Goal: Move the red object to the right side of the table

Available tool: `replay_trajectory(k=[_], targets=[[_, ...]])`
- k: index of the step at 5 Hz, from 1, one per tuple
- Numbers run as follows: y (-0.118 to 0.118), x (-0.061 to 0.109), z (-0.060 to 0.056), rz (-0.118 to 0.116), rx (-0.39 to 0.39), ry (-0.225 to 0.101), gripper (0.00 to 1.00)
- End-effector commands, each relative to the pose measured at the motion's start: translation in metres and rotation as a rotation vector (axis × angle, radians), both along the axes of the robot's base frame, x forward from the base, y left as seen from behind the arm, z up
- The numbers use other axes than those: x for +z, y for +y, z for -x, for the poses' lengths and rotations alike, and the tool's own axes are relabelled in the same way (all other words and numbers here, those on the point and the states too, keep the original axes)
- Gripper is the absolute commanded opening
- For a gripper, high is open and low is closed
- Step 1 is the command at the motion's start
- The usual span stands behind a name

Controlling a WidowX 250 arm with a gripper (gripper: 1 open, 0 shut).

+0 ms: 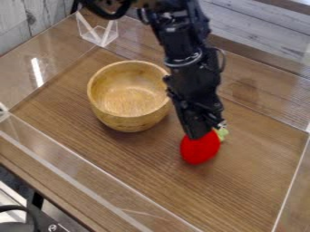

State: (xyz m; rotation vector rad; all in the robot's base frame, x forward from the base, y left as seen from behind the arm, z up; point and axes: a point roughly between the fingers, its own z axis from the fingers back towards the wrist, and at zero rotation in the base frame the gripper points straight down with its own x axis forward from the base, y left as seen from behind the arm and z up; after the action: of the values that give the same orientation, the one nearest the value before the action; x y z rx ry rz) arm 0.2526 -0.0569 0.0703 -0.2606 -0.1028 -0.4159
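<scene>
The red object [200, 149], a small strawberry-shaped toy with a green leafy top, lies on the brown wood-grain table [109, 172], right of centre. My black gripper [201, 132] points steeply down right over it. Its fingertips overlap the toy's upper part in the picture and hide most of the green leaves. How far apart the dark fingers stand does not show, and I cannot tell whether they touch the toy. The arm reaches down from the top of the view.
A round light wooden bowl [129, 94] stands left of the gripper, close to the arm. Clear acrylic panels [36, 54] border the table on all sides. A small clear stand [100, 32] sits at the back left.
</scene>
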Motion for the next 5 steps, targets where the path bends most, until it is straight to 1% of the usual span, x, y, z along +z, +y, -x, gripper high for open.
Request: replay_trajectory(k=[1,2,3,5], targets=[[-0.005,0.023,-0.009,-0.007,0.003,-0.061,1.00],[-0.013,0.024,-0.012,-0.023,-0.005,-0.054,1.00],[-0.017,0.022,-0.014,-0.031,-0.024,-0.045,1.00],[-0.021,0.032,-0.011,-0.034,-0.123,-0.028,1.00]])
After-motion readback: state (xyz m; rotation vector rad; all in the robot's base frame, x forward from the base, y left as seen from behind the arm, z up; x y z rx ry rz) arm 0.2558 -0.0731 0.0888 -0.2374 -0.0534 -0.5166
